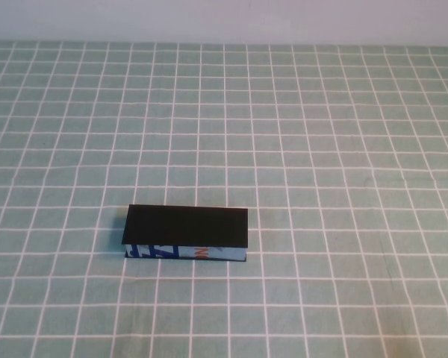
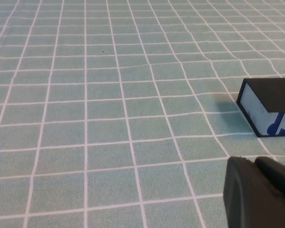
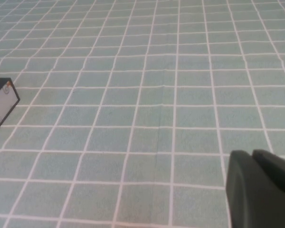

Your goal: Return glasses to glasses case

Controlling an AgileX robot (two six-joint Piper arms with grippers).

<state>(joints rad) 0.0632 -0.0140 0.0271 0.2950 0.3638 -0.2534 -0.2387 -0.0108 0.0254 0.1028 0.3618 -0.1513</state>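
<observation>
The glasses case (image 1: 187,226) lies closed on the green checked cloth, left of centre and towards the front. Its matt black lid faces up and its light blue printed side faces me. The glasses are not in view. Neither gripper shows in the high view. In the left wrist view, my left gripper (image 2: 253,160) is shut and empty, hanging above the cloth a short way from one end of the case (image 2: 268,107). In the right wrist view, my right gripper (image 3: 251,153) is shut and empty, far from the case (image 3: 1,100), whose other end just shows.
The green cloth with its white grid (image 1: 321,149) covers the whole table up to a pale wall (image 1: 224,19) at the back. Nothing else stands on it.
</observation>
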